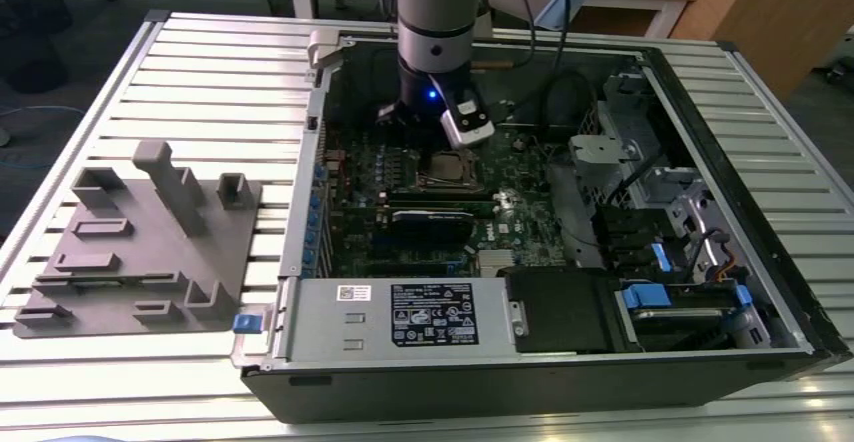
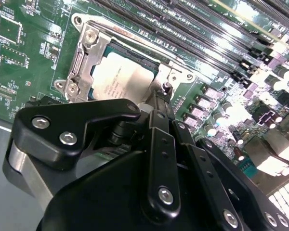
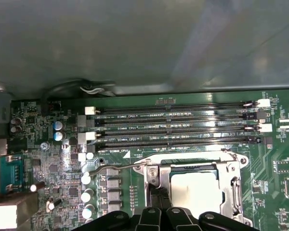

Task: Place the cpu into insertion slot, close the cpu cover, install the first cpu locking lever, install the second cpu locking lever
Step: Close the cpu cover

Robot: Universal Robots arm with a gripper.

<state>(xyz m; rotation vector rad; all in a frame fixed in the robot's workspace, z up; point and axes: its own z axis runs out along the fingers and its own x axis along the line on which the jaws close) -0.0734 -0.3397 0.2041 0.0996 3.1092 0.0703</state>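
The silvery-grey square cpu (image 2: 119, 79) lies flat, seated in the black insertion slot (image 2: 135, 57), of which a dark edge shows along one side of the chip. The cpu cover (image 2: 84, 57), a thin silver metal frame with a large central opening, is folded down over the chip, which shows through the opening. In the first wrist view a thin wire locking lever (image 3: 119, 167) runs low along the green motherboard (image 3: 279, 144) from the cover's corner; whether it is latched cannot be told.

Likely lab: slatted aluminium bench (image 1: 200, 72)
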